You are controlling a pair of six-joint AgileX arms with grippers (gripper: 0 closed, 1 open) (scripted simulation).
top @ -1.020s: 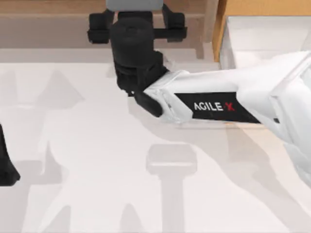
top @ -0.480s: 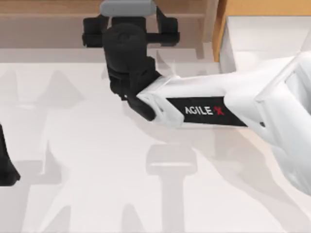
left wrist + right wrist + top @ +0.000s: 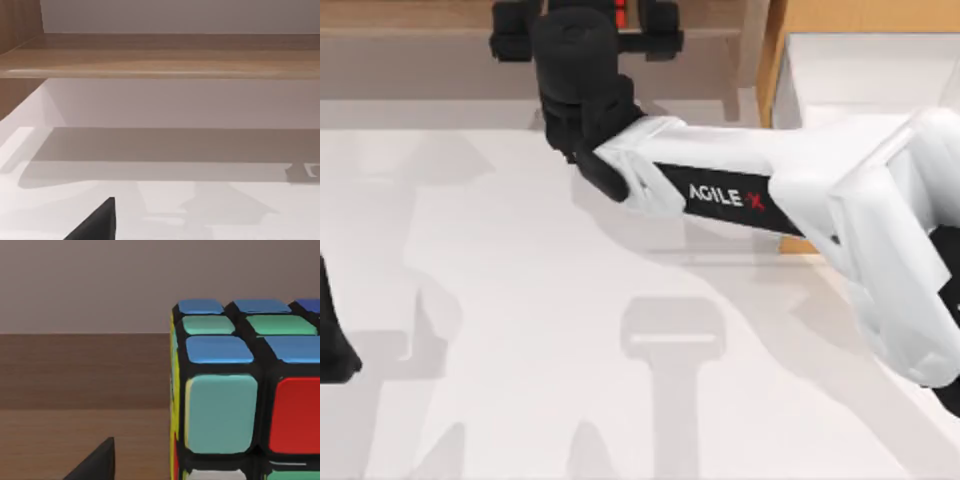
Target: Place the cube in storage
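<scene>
Wooden shelf [image 3: 420, 40] backs cube [image 3: 240, 390], seemingly at right jaws.

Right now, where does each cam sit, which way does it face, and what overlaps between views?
Top view: above the table, looking down; right arm reaches across to the shelf at the far edge, right gripper over it, open drawer box at right, parked left gripper at the left edge.
Left wrist view: low over the table, facing the shelf; a dark fingertip of its own shows.
Right wrist view: close on the cube on the shelf; own fingertip.
Shared: the shelf.
</scene>
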